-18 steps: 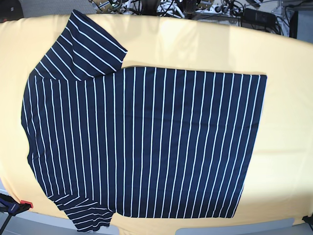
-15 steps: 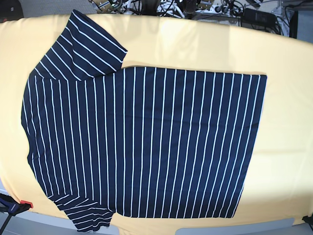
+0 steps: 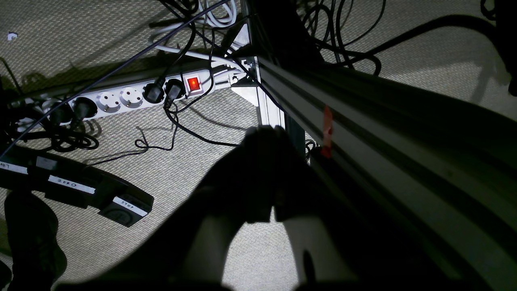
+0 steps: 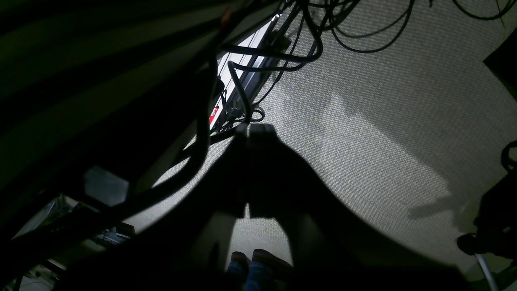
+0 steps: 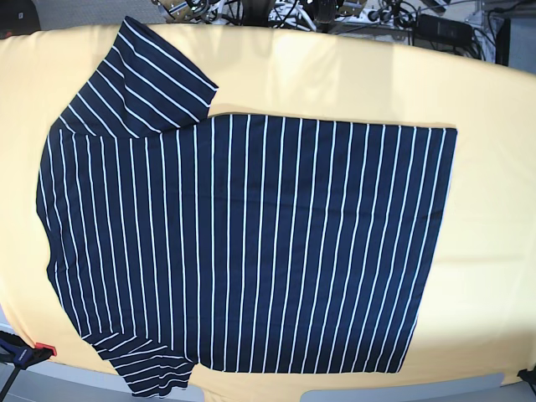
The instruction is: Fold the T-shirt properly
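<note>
The T-shirt (image 5: 243, 243), dark navy with thin white stripes, lies spread flat on the yellow cloth (image 5: 494, 226) in the base view, collar end to the left, hem to the right, one sleeve at the top left and one at the bottom left. Neither arm shows in the base view. My left gripper (image 3: 270, 133) hangs at the far edge of the table, over the carpet, jaws shut with nothing between them. My right gripper (image 4: 252, 130) also hangs over the carpet, dark in silhouette, jaws shut and holding nothing.
Under the table lie a white power strip (image 3: 129, 95) with a lit red switch, tangled black cables (image 3: 177, 121) and a black labelled box (image 3: 76, 188). An aluminium frame rail (image 3: 363, 121) runs below the left gripper. More cables (image 4: 282, 48) hang near the right gripper.
</note>
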